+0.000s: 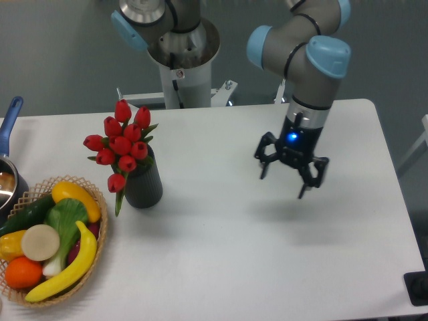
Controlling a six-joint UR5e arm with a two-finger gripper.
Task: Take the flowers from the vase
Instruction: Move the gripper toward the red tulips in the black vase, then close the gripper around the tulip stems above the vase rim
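Note:
The flowers [122, 142], a bunch of red tulip buds with green stems and leaves, stand in the dark ribbed vase [144, 184] on the left part of the white table [254, 267]. One bud droops over the vase's left side. My gripper [286, 180] hangs well to the right of the vase, above the table's middle right. Its fingers [306, 187] are spread open and hold nothing.
A wicker basket [40, 294] with a banana, an orange and vegetables sits at the front left corner. A blue-handled pot [8, 127] is at the left edge. The arm's base stands behind the table's far edge.

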